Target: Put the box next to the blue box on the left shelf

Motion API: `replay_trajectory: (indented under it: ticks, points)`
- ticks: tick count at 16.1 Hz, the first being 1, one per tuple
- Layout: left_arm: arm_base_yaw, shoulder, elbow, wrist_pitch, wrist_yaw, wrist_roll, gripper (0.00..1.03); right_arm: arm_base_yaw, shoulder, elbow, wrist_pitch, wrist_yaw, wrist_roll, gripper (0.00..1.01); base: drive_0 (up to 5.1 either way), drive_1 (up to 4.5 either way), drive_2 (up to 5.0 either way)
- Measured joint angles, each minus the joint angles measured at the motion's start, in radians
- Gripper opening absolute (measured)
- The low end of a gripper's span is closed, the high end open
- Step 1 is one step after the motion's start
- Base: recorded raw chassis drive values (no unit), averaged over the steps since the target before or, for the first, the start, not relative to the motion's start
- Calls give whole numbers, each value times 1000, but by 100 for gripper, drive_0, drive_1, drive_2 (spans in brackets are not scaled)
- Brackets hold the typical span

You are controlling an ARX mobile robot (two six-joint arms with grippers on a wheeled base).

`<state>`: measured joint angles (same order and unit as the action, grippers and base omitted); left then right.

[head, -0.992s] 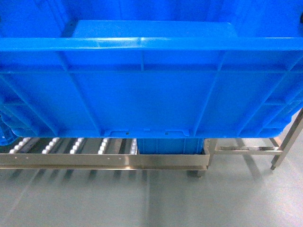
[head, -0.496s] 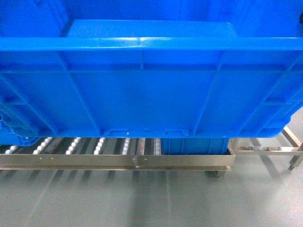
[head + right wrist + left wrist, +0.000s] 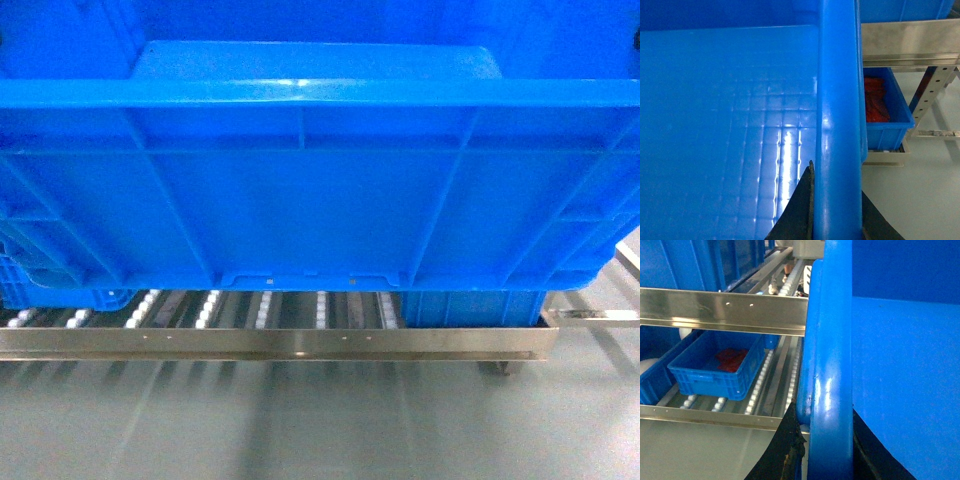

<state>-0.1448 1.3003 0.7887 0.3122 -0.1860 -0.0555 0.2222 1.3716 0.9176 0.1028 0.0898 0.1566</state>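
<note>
The box [image 3: 300, 190], a large bright-blue ribbed crate, hangs in front of me and fills most of the head view. My left gripper [image 3: 823, 407] is shut on its left rim, black fingers [image 3: 787, 450] on either side. My right gripper [image 3: 836, 176] is shut on the right rim. Below the box lies the left shelf [image 3: 280, 343], with white rollers [image 3: 262, 308] showing in a gap. A blue box [image 3: 470, 308] stands on the shelf at the right of that gap, and another blue crate [image 3: 60, 296] at the left.
A small blue crate [image 3: 700, 375] holding red items sits on the lower rollers in the left wrist view, under a steel upper rail [image 3: 720, 310]. A similar crate [image 3: 887, 117] shows at the rack's right end. A steel frame [image 3: 600, 318] stands to the right. Grey floor [image 3: 300, 420] lies in front.
The shelf and the blue box on it have slid to the right in the head view, and a crate has come into view at the left. The held box stays put.
</note>
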Motion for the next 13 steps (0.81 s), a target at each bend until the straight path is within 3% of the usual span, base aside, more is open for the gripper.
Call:
replay_trajectory:
  ticks: [10, 13]
  points:
    - [0, 0, 0, -1, 0, 0, 14, 0, 0, 0, 0, -2, 0, 7, -493, 247, 247]
    - [7, 0, 0, -4, -1, 1, 14, 8, 0, 0, 2, -1, -1, 7, 0, 0, 0]
